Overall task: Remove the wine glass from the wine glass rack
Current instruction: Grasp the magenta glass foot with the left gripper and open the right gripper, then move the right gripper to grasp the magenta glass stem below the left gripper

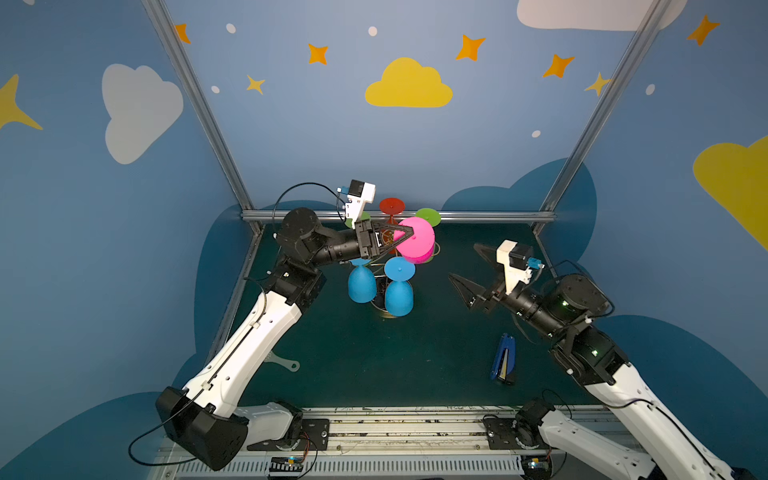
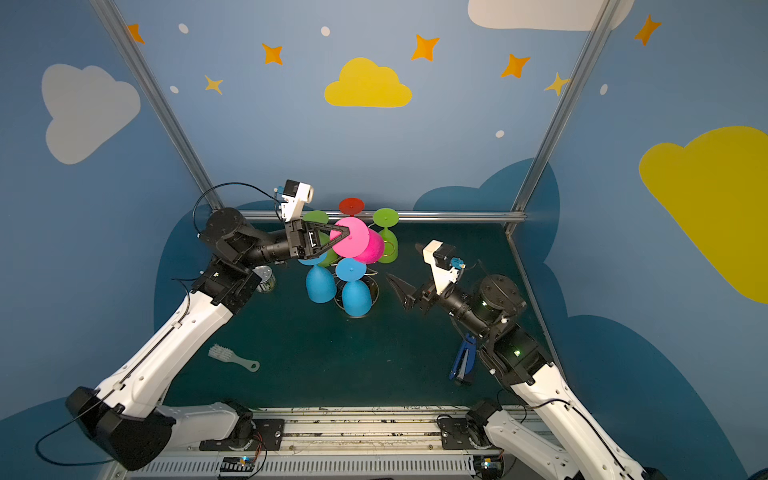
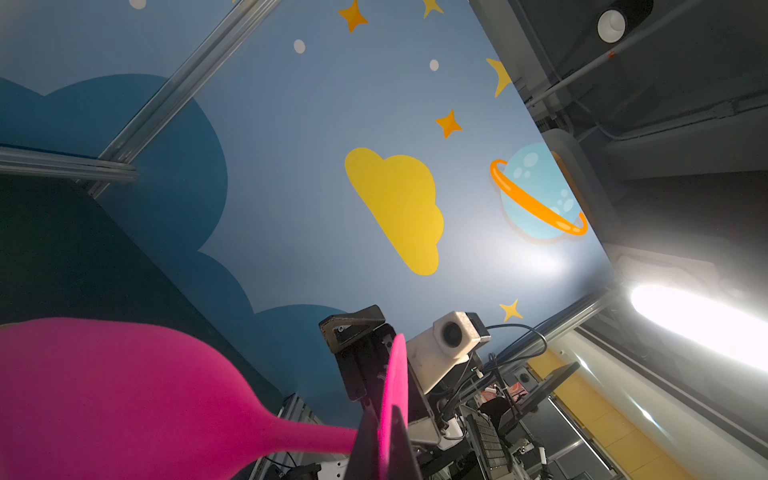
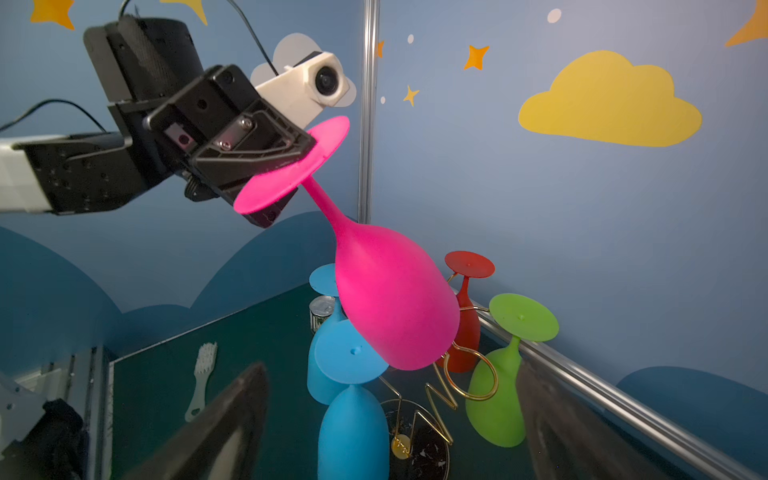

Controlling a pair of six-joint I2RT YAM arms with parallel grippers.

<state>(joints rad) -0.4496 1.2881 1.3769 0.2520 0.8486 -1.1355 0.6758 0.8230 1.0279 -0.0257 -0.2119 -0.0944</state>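
Note:
The pink wine glass (image 1: 417, 241) (image 2: 353, 239) (image 4: 390, 299) hangs tilted, foot up and bowl down, over the gold wine glass rack (image 4: 440, 399). My left gripper (image 1: 409, 232) (image 2: 345, 235) (image 3: 384, 432) is shut on the edge of its flat foot. The bowl's rim sits just above a gold loop arm; I cannot tell whether they touch. My right gripper (image 1: 463, 261) (image 2: 402, 260) (image 4: 390, 368) stands open and holds nothing, a little to the right of the rack and facing it. Several other glasses hang on the rack: blue (image 1: 399, 297), red (image 1: 391, 205) and green (image 1: 428, 216).
A blue stapler (image 1: 503, 359) lies on the green mat near my right arm. A white brush (image 2: 232, 357) lies at the front left. A tin can (image 2: 264, 279) stands behind my left arm. The metal back rail (image 1: 478, 216) runs close behind the rack.

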